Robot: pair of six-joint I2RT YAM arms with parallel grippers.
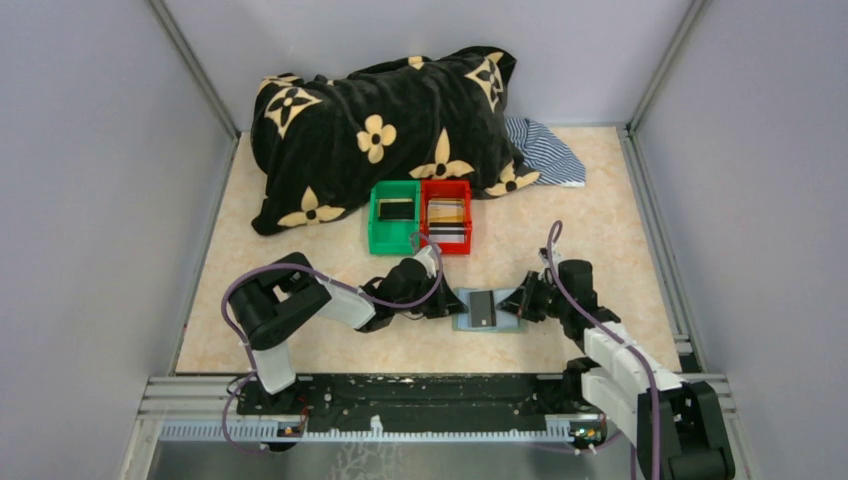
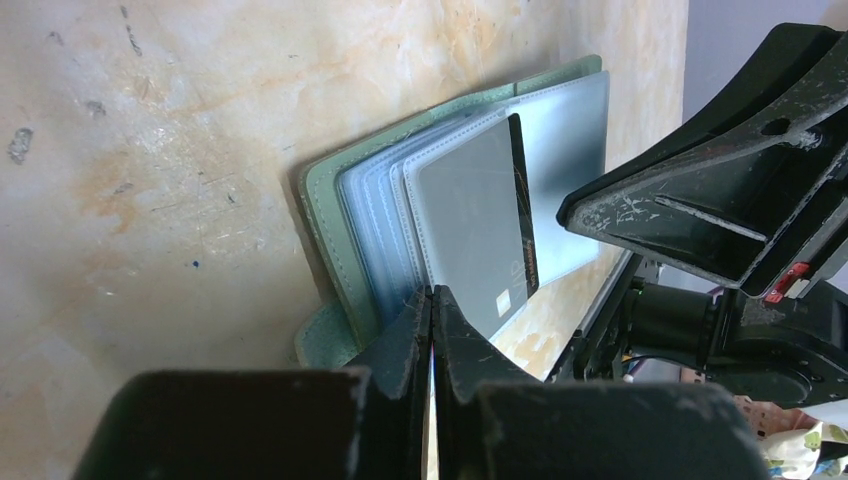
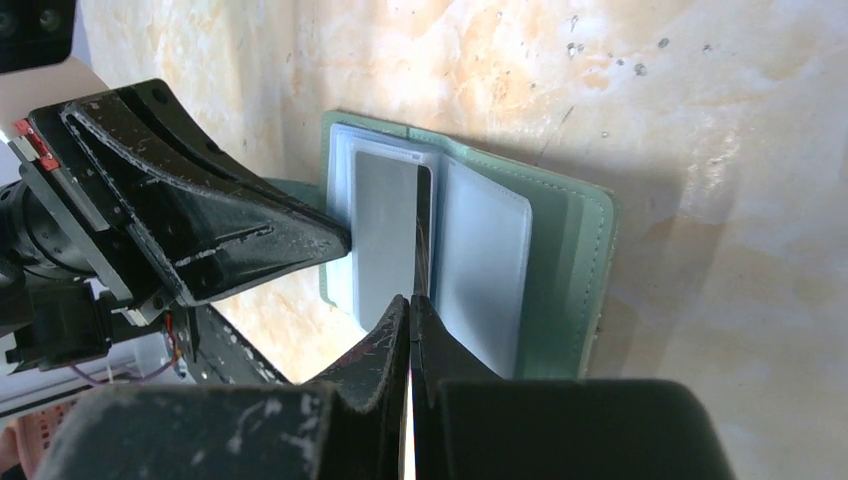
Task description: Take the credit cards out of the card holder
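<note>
The card holder lies open on the table between both arms, green cover down, clear sleeves up. A dark credit card sticks partway out of one sleeve. My left gripper is shut on the edge of the card holder's clear sleeves at its left side. My right gripper is shut on nothing just above the right edge of the dark credit card, over the middle of the card holder. In the top view the left gripper and right gripper face each other across the holder.
A green bin and a red bin stand side by side just beyond the holder, each with cards inside. A black blanket with tan flowers and a striped cloth lie at the back. Grey walls enclose the table.
</note>
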